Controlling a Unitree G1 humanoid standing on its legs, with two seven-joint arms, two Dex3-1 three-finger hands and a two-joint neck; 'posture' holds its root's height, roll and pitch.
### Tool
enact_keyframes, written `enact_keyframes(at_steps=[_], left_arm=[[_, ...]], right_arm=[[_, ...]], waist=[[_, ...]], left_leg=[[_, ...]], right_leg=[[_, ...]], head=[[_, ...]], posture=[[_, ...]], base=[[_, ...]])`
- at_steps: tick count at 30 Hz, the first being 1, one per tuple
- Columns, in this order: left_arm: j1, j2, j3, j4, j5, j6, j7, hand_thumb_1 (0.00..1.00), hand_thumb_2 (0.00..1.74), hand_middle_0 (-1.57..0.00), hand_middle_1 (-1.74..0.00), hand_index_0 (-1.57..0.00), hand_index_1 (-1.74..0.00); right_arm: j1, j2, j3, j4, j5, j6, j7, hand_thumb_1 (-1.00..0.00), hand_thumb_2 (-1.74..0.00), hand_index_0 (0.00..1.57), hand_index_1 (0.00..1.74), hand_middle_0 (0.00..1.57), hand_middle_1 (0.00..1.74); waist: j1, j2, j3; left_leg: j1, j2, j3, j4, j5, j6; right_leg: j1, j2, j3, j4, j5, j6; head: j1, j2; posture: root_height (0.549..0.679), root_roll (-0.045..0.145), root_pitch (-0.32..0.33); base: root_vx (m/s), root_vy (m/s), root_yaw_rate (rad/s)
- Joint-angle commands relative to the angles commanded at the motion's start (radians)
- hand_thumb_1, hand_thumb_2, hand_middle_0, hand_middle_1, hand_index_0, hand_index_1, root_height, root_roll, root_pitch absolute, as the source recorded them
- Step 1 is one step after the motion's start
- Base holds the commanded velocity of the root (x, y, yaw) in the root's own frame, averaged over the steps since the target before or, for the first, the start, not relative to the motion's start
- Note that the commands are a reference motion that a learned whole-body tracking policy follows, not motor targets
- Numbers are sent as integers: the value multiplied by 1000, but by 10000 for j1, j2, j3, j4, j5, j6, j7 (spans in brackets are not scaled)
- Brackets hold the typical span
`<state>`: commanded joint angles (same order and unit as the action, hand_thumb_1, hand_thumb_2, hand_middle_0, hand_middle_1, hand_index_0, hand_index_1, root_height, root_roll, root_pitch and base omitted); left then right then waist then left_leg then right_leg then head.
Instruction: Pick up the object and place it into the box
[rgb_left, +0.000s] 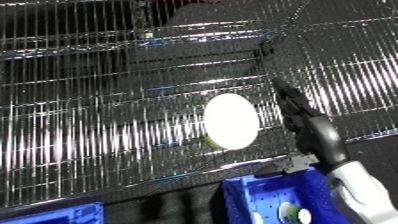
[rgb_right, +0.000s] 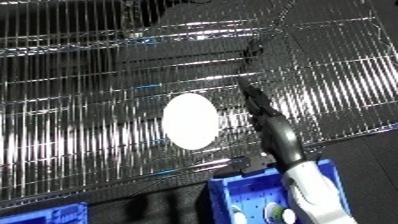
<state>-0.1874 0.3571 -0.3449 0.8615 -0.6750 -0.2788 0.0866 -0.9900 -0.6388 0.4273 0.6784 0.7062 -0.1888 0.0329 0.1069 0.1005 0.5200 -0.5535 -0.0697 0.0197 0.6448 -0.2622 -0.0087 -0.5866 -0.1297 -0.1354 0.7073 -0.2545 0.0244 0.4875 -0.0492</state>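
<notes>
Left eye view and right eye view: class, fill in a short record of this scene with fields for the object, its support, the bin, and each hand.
object: white round disc-shaped item, pale greenish at its lower edge
support: wire shelf, the item rests on it
bin: blue bin below the shelf's front edge, already holding small round items
right hand: black right hand with straight fingers, reaching over the shelf just right of the item; contact cannot be told
left hand: not visible
task state: item not yet in the bin
</notes>
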Motion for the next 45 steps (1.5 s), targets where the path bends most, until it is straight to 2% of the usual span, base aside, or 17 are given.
enact_keyframes(at_steps=[15, 24, 33, 41, 45], left_arm=[[26, -76, -230, -377, -17, 44, 50, 0, 0, 0, 0, 0, 0], [64, -122, -306, -544, -9, 142, 20, 0, 0, 0, 0, 0, 0], [66, -146, -298, -539, -1, 99, 72, 0, 0, 0, 0, 0, 0], [94, -161, -202, -435, 52, 19, 57, 0, 0, 0, 0, 0, 0], [114, -188, -68, -371, 120, -21, 84, 0, 0, 0, 0, 0, 0]], right_arm=[[-1046, 451, 435, 375, 76, -126, 240, 0, 0, 0, 0, 0, 0], [-1349, 709, 622, 286, -30, 54, 387, -450, -783, 706, 783, 706, 783], [-1191, 660, 691, 396, -108, 166, 251, -900, -1566, 1413, 1566, 1413, 1566], [-867, 498, 489, -36, -96, -102, 140, -900, -1566, 1413, 1566, 1413, 1566], [-548, 393, 188, -855, -291, -372, -42, -900, -1566, 1413, 1566, 1413, 1566]], waist=[[312, 243, 0], [390, 344, 0], [355, 325, 0], [200, 242, 0], [43, 136, 0]], left_leg=[[-43, -134, -84, -152, 94, 11], [31, -162, -101, -236, 132, 5], [60, -114, -99, -307, 190, 9], [197, -20, -85, -438, 237, -23], [336, 57, -41, -547, 256, -56]], right_leg=[[-66, -127, -83, -13, 3, 3], [-37, -196, -102, -22, -15, -8], [-22, -186, -98, -56, 0, -17], [72, -130, -41, -186, 26, -15], [174, -73, 14, -318, 59, 16]], head=[[502, 188], [716, 200], [568, 239], [420, 497], [158, 645]], posture=[[639, 74, 134], [640, 78, 132], [640, 77, 133], [641, 77, 130], [643, 76, 128]], base=[[9, 15, 40], [4, 7, 27], [-12, -6, -9], [-24, -18, -41], [-14, -13, -98]])
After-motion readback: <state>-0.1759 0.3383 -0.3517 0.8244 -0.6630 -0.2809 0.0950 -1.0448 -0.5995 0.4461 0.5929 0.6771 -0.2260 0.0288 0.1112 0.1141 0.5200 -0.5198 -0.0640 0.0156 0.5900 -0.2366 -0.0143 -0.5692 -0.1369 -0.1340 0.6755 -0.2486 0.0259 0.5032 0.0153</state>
